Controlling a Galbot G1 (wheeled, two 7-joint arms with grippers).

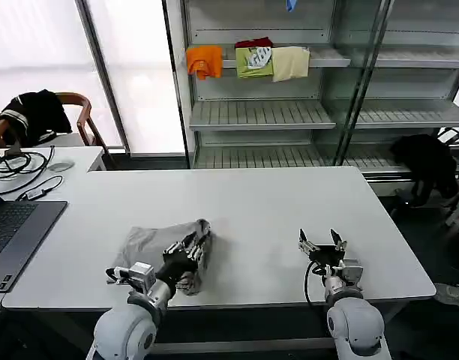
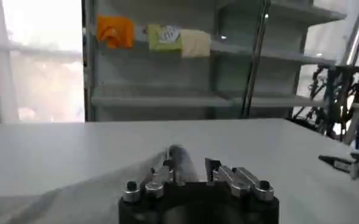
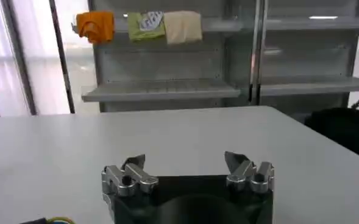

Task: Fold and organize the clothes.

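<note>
The light grey short-sleeved shirt (image 1: 158, 251), a crumpled, partly folded bundle of soft cloth, lies on the white rectangular table (image 1: 259, 202) near its front edge, on the robot's left half. The left gripper (image 1: 190, 250) sits on the shirt's right-hand end, where the fabric bunches up into a ridge. In the left wrist view its fingers (image 2: 173, 163) stand close together with a roll of grey cloth between them, so it appears clamped on that edge of the shirt (image 2: 63, 201).

The right gripper (image 1: 322, 245) hovers over bare tabletop well apart from the shirt, its jaws spread wide and holding nothing. The shirt lies wholly to its left, its long axis running roughly across the table, left to right. By my judgement, the left arm is the one placed to carry the fold over; the right would have to travel leftward to help.
</note>
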